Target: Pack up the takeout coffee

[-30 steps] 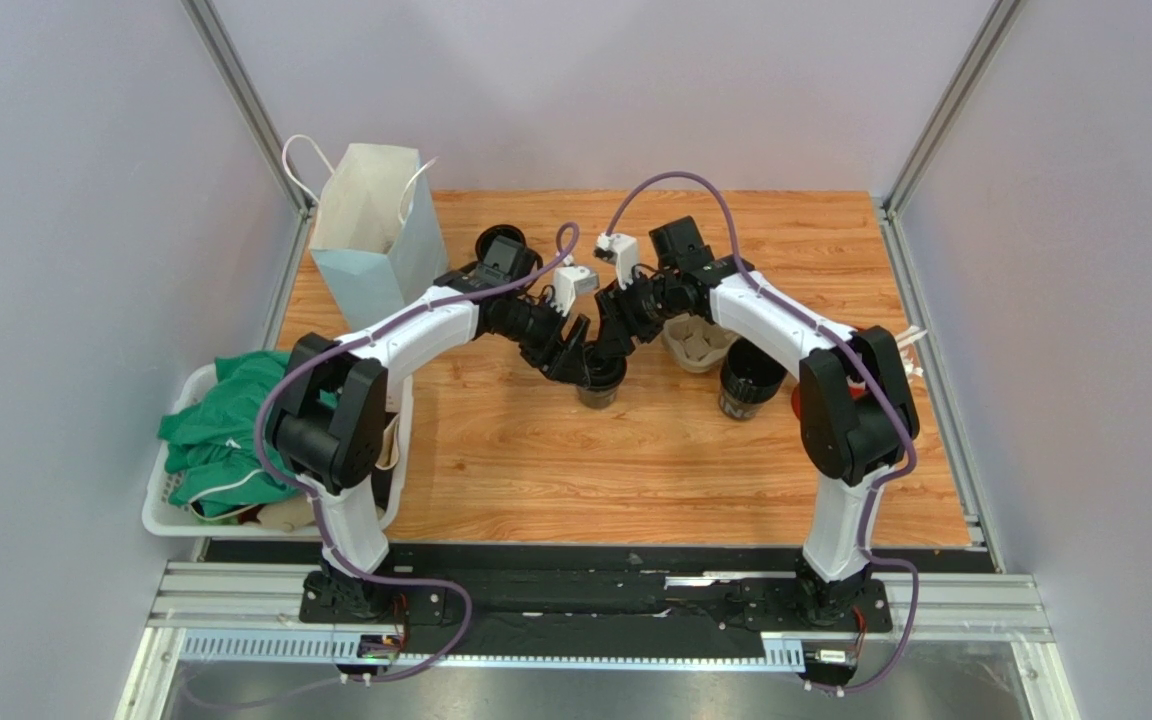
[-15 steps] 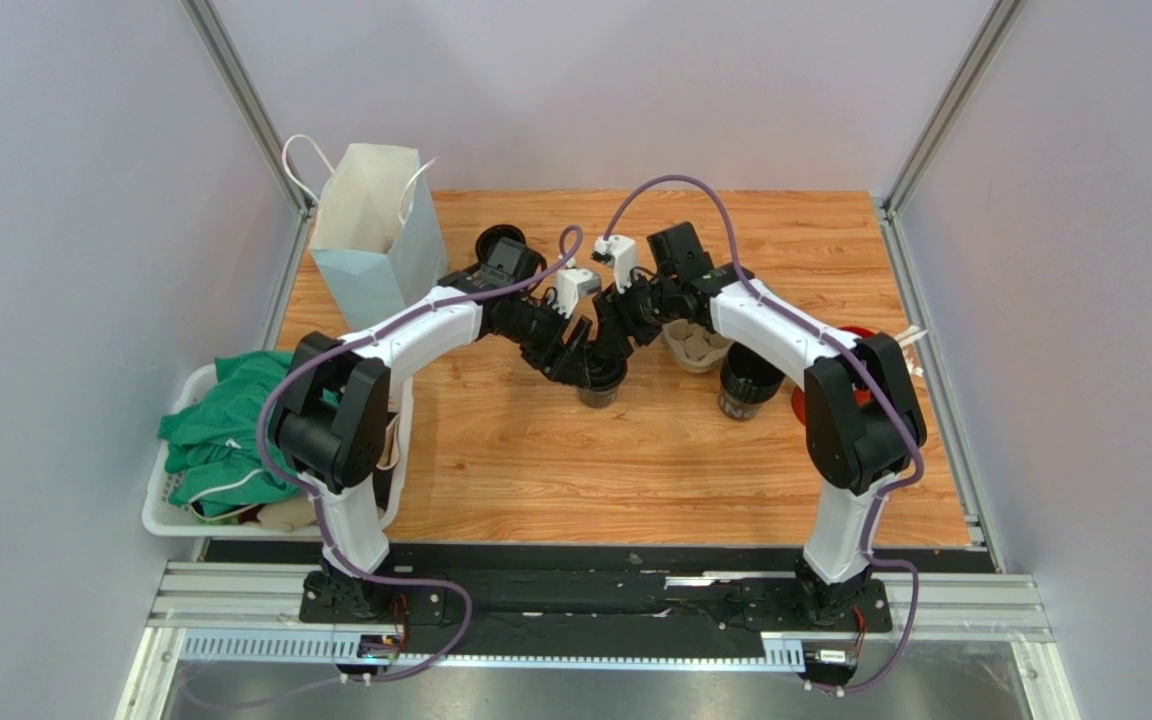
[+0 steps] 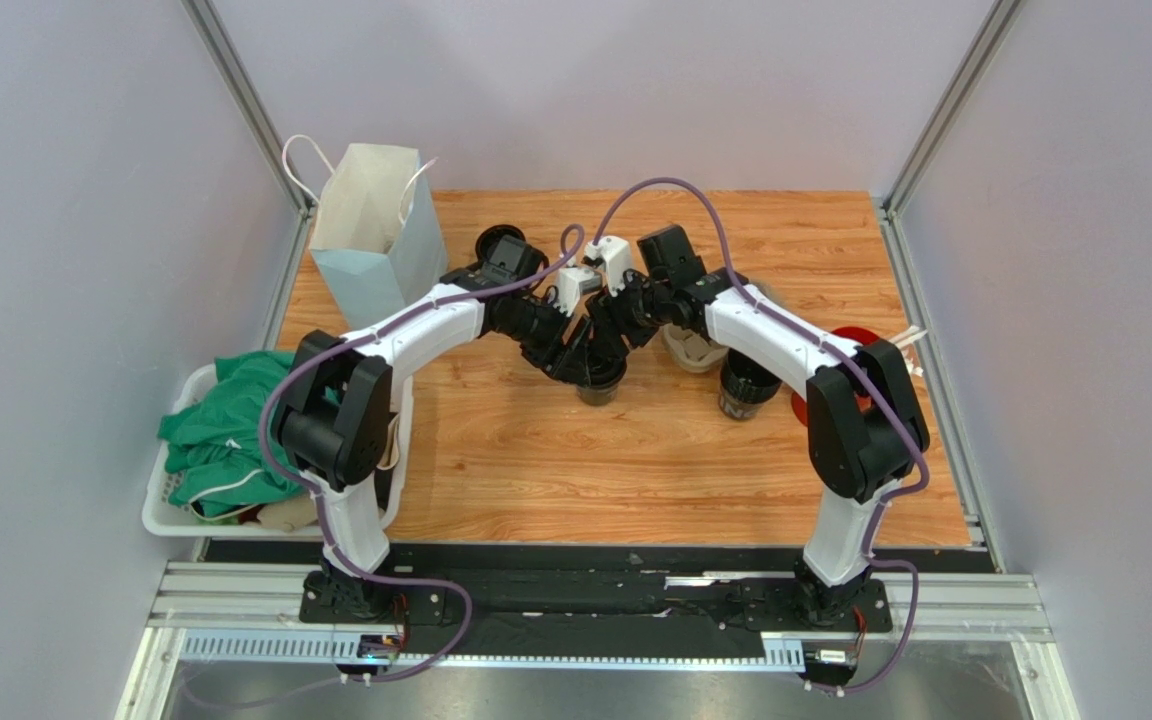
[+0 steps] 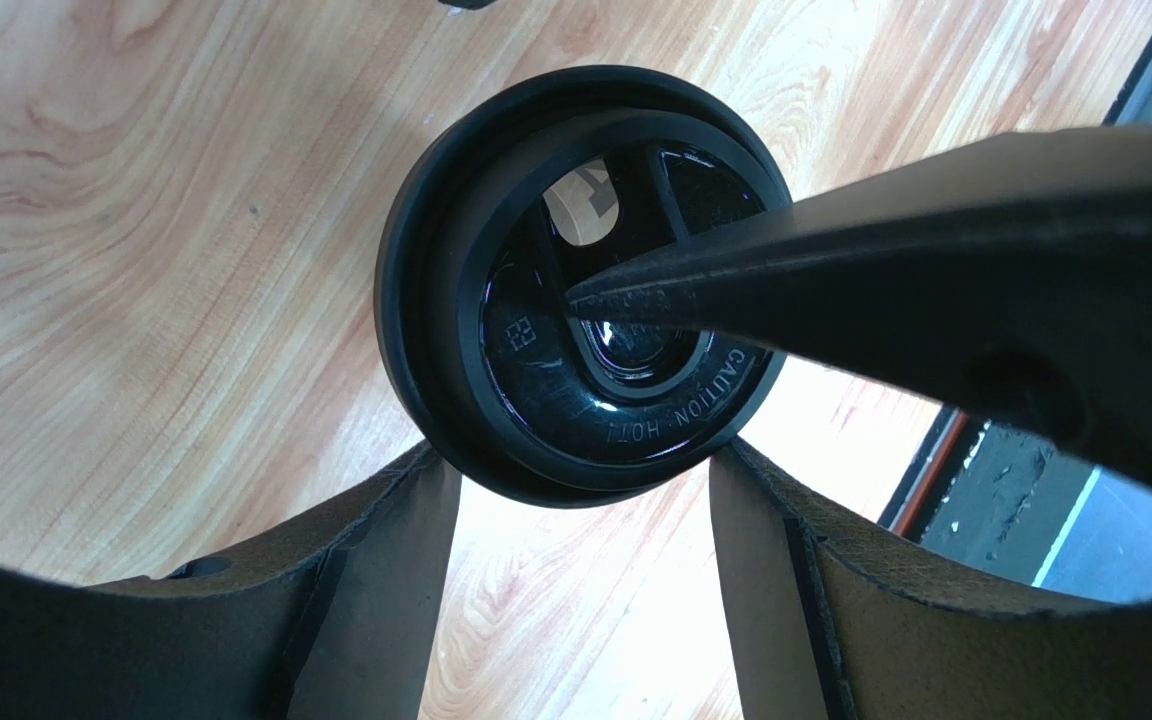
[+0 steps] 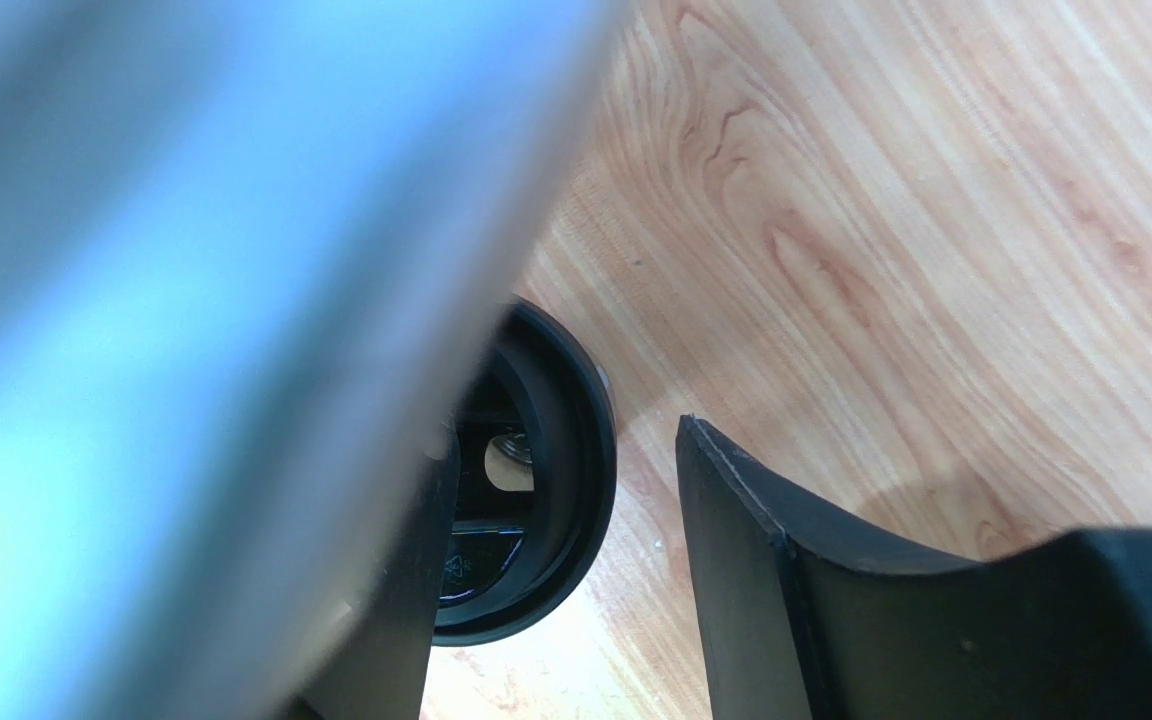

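Note:
The takeout coffee [image 3: 597, 393], a small black cup with a black lid, stands on the wooden table in mid view. Its lid fills the left wrist view [image 4: 537, 345] and shows in the right wrist view [image 5: 537, 495]. My left gripper [image 3: 578, 366] hovers over it, open, fingertips [image 4: 417, 525] at the lid's near rim. My right gripper [image 3: 615, 354] is open too; one of its fingers [image 4: 868, 255] reaches across with its tip on the lid's middle. A second black cup [image 3: 748, 387] stands to the right, next to the cardboard cup tray [image 3: 692, 351].
A white paper bag [image 3: 372, 225] stands at the back left, with a black round thing [image 3: 503, 248] beside it. A red cup [image 3: 826, 360] sits behind my right arm. A white bin [image 3: 184, 518] with green cloth sits at the left edge.
My right gripper has turned a little, and its finger now lies on the lid. My left gripper has hardly moved.

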### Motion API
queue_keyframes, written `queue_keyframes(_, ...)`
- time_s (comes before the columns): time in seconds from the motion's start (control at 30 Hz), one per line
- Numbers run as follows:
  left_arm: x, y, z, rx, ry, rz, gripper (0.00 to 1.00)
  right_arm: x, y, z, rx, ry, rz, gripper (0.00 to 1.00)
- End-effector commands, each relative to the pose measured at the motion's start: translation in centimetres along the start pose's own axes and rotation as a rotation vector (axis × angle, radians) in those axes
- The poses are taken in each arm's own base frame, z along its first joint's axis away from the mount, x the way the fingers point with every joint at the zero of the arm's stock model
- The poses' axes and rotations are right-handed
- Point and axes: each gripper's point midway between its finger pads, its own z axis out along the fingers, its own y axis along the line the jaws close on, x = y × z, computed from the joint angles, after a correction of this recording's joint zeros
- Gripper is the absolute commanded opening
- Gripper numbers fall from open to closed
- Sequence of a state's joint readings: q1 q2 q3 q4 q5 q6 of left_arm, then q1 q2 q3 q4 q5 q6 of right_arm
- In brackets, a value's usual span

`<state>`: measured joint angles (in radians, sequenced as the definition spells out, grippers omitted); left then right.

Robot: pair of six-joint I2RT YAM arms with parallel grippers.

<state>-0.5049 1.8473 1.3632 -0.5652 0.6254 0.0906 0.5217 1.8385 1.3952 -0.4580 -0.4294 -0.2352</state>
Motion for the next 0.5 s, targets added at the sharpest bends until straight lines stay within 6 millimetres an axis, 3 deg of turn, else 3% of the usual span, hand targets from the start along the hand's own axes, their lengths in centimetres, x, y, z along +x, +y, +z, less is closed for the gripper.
queue_keyframes(0.0,3.8,4.4,1.8,-0.169,0.132,-0.001,0.68,9.6,-1.9,1.4,0.124,0.313,-0.014,0.58)
queue_keyframes(0.23,4.2,4.5,2.0,-0.163,0.143,-0.007,0.66,7.8,-1.4,0.3,0.101,0.285,-0.024,0.62)
queue_keyframes(0.37,4.5,4.3,2.0,-0.152,0.149,-0.009,0.66,5.7,1.5,-0.7,-0.043,0.246,0.0,0.65)
queue_keyframes(0.47,4.3,4.2,2.0,-0.143,0.139,-0.01,0.66,5.1,2.4,-1.1,-0.087,0.24,0.014,0.66)
